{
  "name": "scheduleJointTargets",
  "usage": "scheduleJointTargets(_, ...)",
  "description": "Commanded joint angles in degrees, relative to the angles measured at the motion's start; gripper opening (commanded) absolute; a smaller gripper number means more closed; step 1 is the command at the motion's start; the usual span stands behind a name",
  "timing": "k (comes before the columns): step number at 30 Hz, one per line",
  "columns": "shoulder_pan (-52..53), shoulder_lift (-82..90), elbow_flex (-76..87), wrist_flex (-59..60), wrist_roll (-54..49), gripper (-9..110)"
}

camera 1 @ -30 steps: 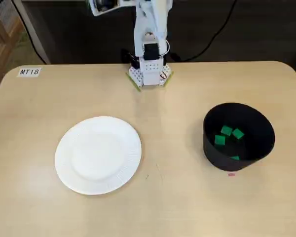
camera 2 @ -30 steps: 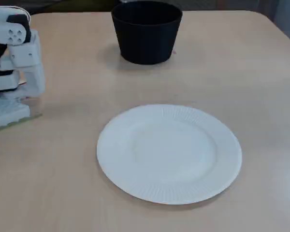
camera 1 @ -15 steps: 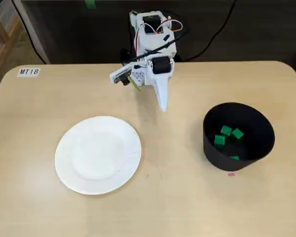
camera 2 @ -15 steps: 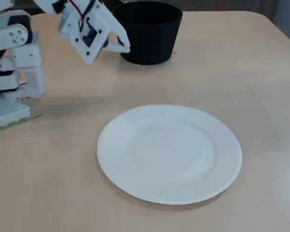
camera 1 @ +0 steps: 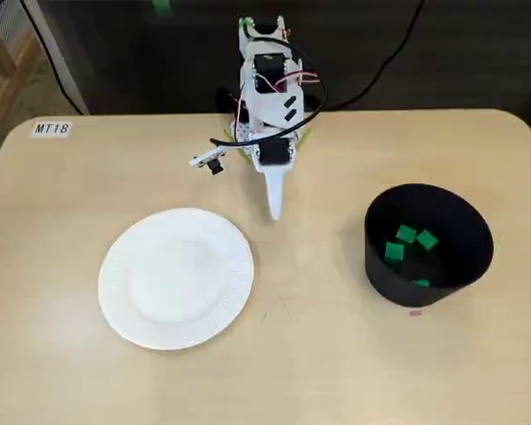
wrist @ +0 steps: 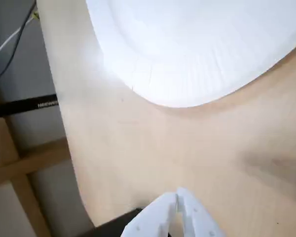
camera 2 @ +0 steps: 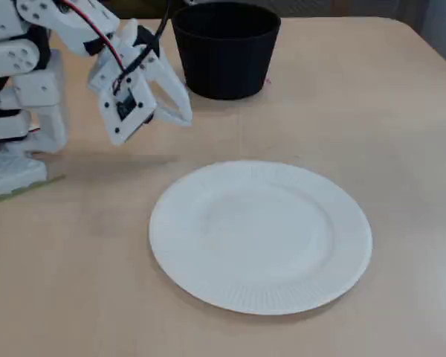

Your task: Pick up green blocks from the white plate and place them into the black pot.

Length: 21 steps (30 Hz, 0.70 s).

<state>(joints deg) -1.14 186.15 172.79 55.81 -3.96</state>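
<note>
Only from above, green blocks in pot

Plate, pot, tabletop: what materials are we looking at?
White plate: likely paper with a matte finish, going by the pressed fluted rim.
Black pot: matte, with a thin tapered wall. It could be plastic or stiff paper; I cannot tell which.
Table: pale wood-look surface, smooth with a slight sheen, probably laminate.

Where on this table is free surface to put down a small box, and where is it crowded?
Free: the table strip along the bottom edge of a fixed view, the patch between white plate and black pot, and the corner beside the MT18 label. Crowded: around the arm base and gripper.
</note>
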Motion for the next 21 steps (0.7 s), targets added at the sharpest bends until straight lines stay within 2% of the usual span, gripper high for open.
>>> scheduleJointTargets(1, -0.1, 0.3, -0.4, -0.5, -0.2, -2)
scheduleJointTargets(21, -0.2, 0.3, -0.3, -1.1, -0.5, -2)
